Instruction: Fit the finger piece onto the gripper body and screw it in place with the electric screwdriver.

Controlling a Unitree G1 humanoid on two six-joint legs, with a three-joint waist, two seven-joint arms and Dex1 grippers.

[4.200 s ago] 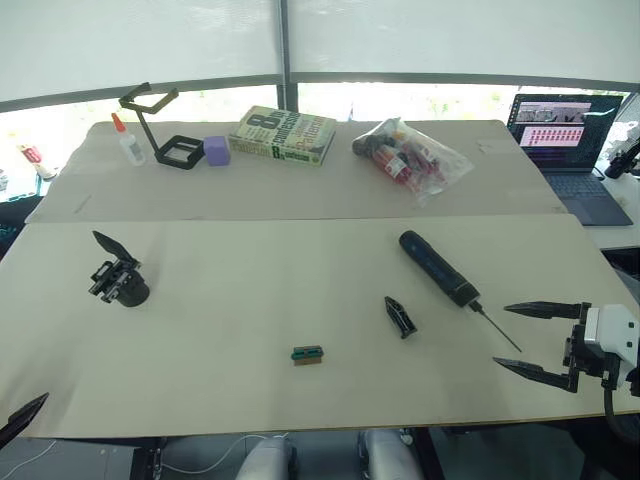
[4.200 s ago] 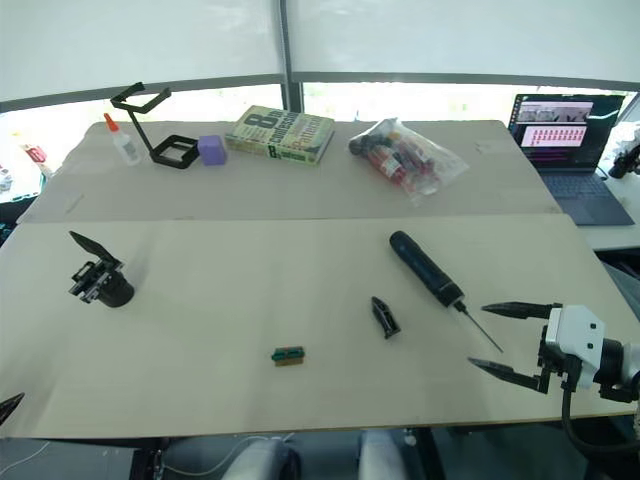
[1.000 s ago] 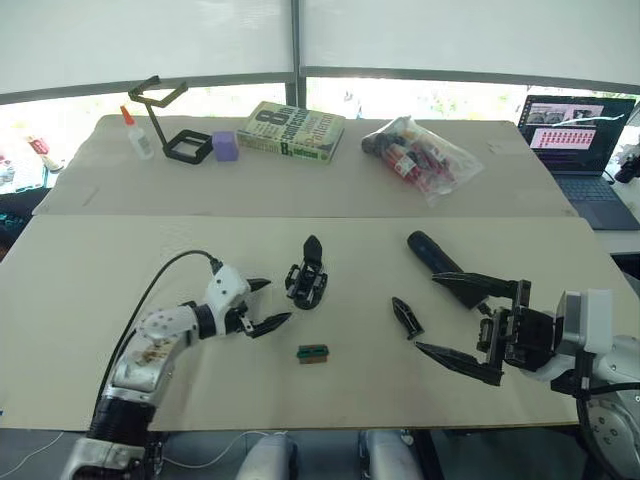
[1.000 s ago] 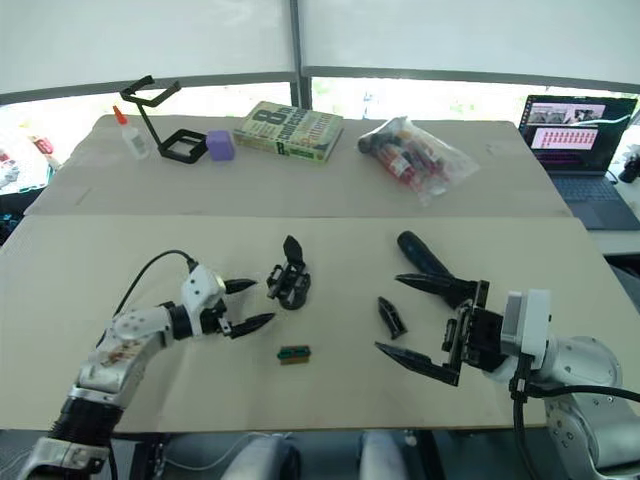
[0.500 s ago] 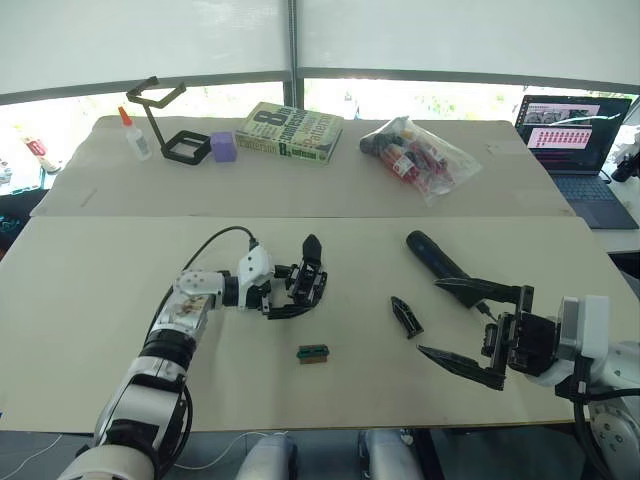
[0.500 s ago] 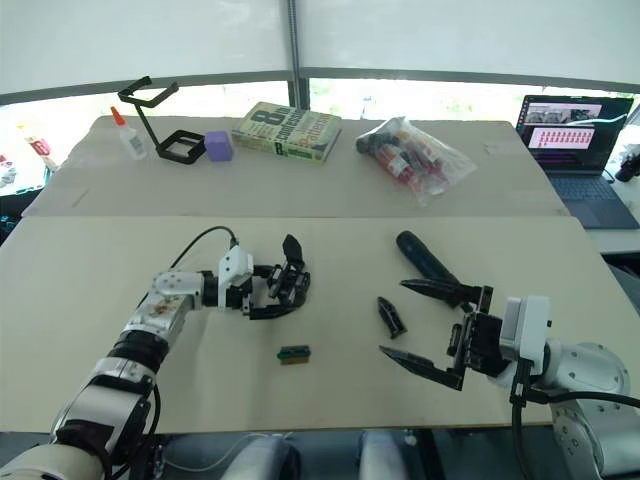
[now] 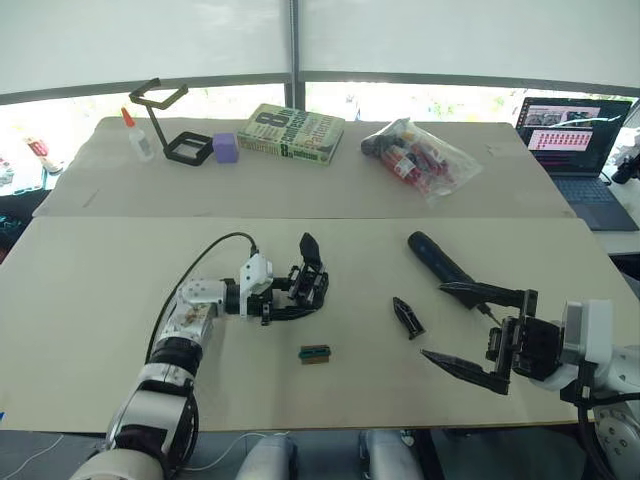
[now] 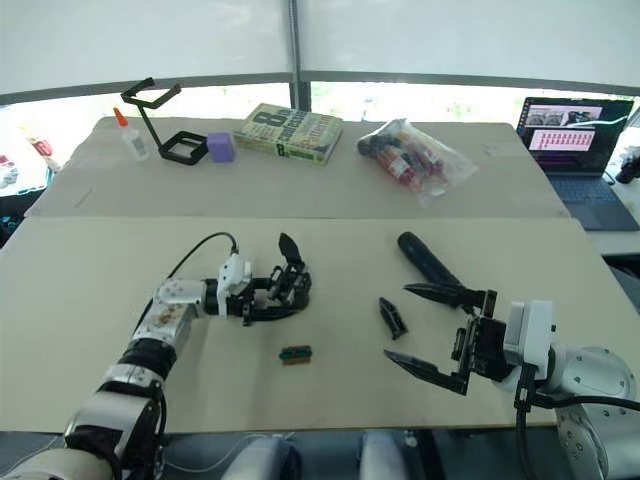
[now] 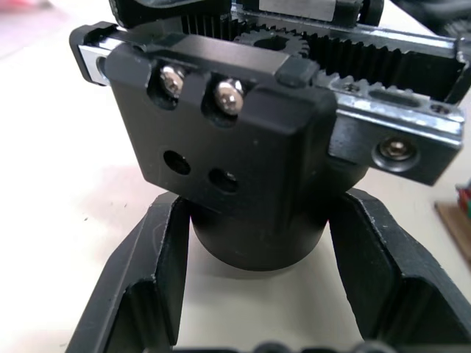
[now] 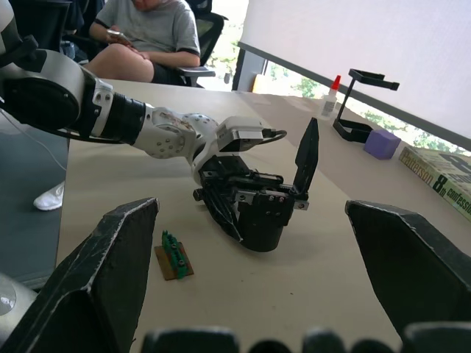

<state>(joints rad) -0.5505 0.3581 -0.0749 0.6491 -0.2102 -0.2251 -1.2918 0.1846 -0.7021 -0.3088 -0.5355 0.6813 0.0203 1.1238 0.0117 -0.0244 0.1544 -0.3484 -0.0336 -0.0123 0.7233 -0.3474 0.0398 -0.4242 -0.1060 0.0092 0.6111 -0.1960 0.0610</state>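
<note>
The gripper body (image 7: 305,286) stands near the middle of the counter (image 7: 90,300), its own pointed finger up, round base down. The left tool (image 7: 283,301) reaches in from 9 o'clock, its jaws closed around the base; in the left wrist view both fingers (image 9: 158,257) are closed against the cylinder, gripping it. The step in hand looks like securing the body: I would keep the grip squarely on the base, below the brackets, so the mounting face with its screw holes stays clear.

The finger piece (image 7: 405,316) lies at 3 o'clock of the body, well apart. The electric screwdriver (image 7: 445,268) lies beyond it, at 2 o'clock. The right tool (image 7: 482,332) hovers wide open and empty near the screwdriver's bit end.

A small green block (image 7: 314,353) sits at 6 o'clock of the body, close enough to nudge. Open counter lies between body and finger piece; its near edge is close to the right tool.
</note>
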